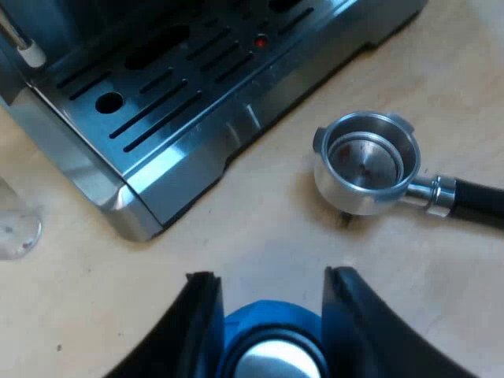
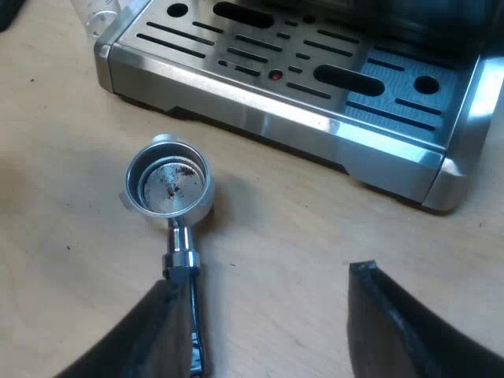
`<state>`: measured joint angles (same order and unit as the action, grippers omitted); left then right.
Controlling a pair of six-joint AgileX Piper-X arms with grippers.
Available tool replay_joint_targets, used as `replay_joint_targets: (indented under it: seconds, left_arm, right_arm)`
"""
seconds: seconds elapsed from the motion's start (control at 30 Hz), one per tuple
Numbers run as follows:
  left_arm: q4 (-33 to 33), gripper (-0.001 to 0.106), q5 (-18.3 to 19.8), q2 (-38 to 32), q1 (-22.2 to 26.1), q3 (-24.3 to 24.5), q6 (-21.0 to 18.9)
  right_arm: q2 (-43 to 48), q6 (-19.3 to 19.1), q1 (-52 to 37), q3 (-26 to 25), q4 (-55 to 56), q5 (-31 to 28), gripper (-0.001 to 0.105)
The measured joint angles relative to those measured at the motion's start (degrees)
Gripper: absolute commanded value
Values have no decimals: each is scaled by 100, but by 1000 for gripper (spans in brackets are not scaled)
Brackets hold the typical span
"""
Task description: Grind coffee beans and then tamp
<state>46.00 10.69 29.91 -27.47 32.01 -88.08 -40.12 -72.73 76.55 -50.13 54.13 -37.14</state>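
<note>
The metal holder (image 1: pixel 366 161) lies loose on the wooden table beside the espresso machine's drip tray (image 1: pixel 157 87), its basket holding only a few dark specks. Its dark handle (image 1: pixel 480 201) points away from the machine. My left gripper (image 1: pixel 270 273) hangs a short way from the holder, its fingers closed against the sides of a blue tamper (image 1: pixel 272 346) whose metal face shows between them. My right gripper (image 2: pixel 265 276) is open above the table. The holder (image 2: pixel 169 181) lies just beyond it, and the handle (image 2: pixel 185 315) runs back along one finger (image 2: pixel 161 335).
The machine's slotted steel drip tray (image 2: pixel 299 71) with a small red dot spans the area beyond the holder. A clear measuring glass (image 1: pixel 16 228) stands on the table by the tray's corner (image 2: pixel 94 12). Bare wooden table surrounds the holder.
</note>
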Motion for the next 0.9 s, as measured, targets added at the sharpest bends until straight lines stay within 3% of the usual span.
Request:
replay_joint_targets:
  seconds: [0.27,0.47,0.9]
  left_arm:
    - [60,1,-107,544,-45,366,274]
    - [60,1,-120,754,-410,505,274]
    - [38,1,-215,1956,-1093,1267,332]
  right_arm:
    - [0,-280,0,0,0,-1,47]
    - [0,-378,0,0,0,30,47]
    - [0,-396,0,0,0,43,47]
